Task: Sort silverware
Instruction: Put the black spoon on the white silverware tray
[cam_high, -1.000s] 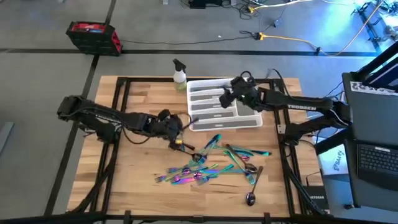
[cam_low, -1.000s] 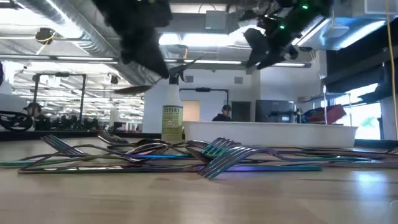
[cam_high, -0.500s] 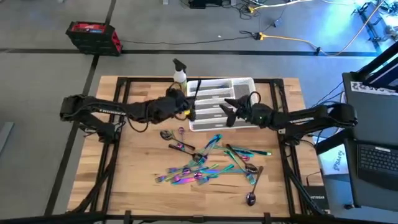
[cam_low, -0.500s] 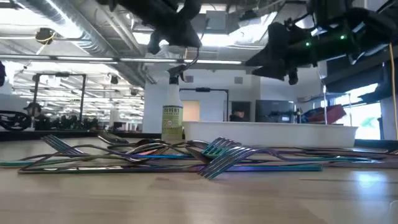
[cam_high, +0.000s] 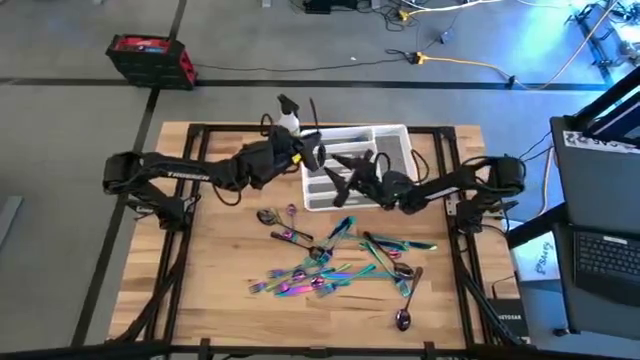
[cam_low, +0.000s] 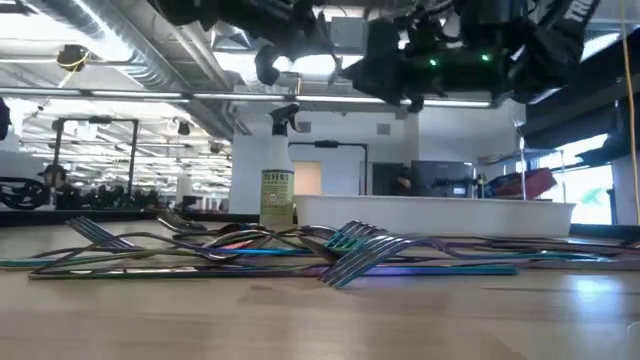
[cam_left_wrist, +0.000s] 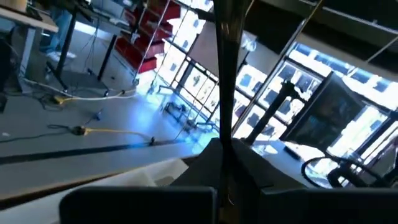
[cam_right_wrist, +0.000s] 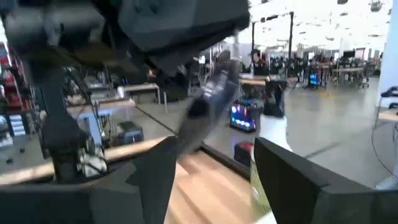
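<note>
Two grippers over tray (cam_high: 395, 135): left (cam_high: 303, 150) clamps utensil (cam_high: 312, 112), right (cam_high: 345, 178) spread, empty

Spray bottle (cam_high: 288, 121) beside white tray (cam_high: 395, 135)

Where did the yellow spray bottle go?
In the high view the spray bottle stands at the table's far edge, just left of the white tray, behind the left gripper.

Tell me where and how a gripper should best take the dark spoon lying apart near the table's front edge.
Grip the dark spoon at mid-handle, from straight above, closing across it. It lies flat, bowl toward the front edge; bare wood flanks the handle, whose far tip nears the pile. The left gripper, holding a silverware piece, and the right gripper are over the tray.
</note>
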